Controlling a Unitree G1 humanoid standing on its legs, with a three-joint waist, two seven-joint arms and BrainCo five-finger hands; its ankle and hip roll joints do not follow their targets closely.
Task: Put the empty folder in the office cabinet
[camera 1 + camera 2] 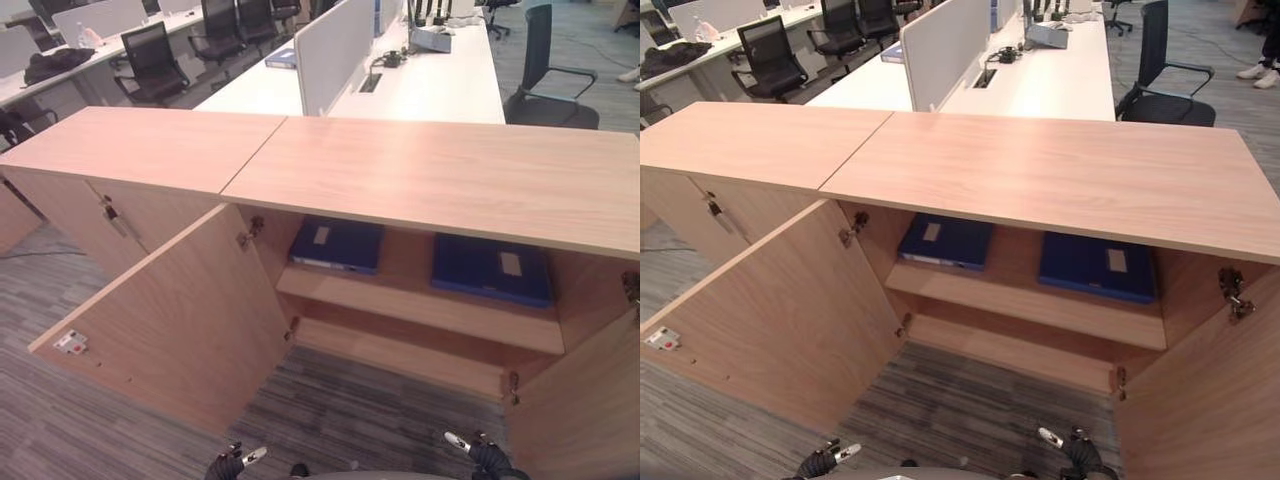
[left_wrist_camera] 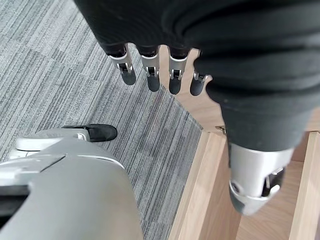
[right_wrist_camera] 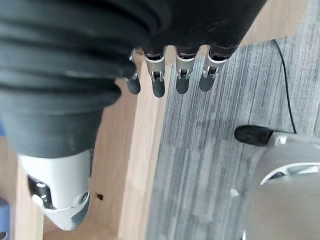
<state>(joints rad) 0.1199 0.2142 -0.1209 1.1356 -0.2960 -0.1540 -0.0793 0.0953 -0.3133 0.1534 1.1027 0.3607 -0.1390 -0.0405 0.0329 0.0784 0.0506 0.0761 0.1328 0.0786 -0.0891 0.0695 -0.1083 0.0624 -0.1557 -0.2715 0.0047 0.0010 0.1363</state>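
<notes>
The wooden office cabinet (image 1: 430, 170) stands in front of me with both doors swung wide. On its upper shelf (image 1: 420, 305) lie two dark blue folders, one at the left (image 1: 337, 243) and one at the right (image 1: 492, 268), each flat with a pale label. My left hand (image 1: 235, 462) and right hand (image 1: 480, 455) hang low at the near edge, well short of the cabinet. In the left wrist view the fingers (image 2: 150, 75) are straight and hold nothing. The right wrist view shows its fingers (image 3: 170, 75) just as straight and empty above the carpet.
The left door (image 1: 170, 320) juts toward me at the left and the right door (image 1: 590, 410) at the right, with grey carpet (image 1: 350, 410) between them. A closed cabinet (image 1: 100, 200) adjoins on the left. White desks (image 1: 430, 85) and black chairs (image 1: 550, 70) stand behind.
</notes>
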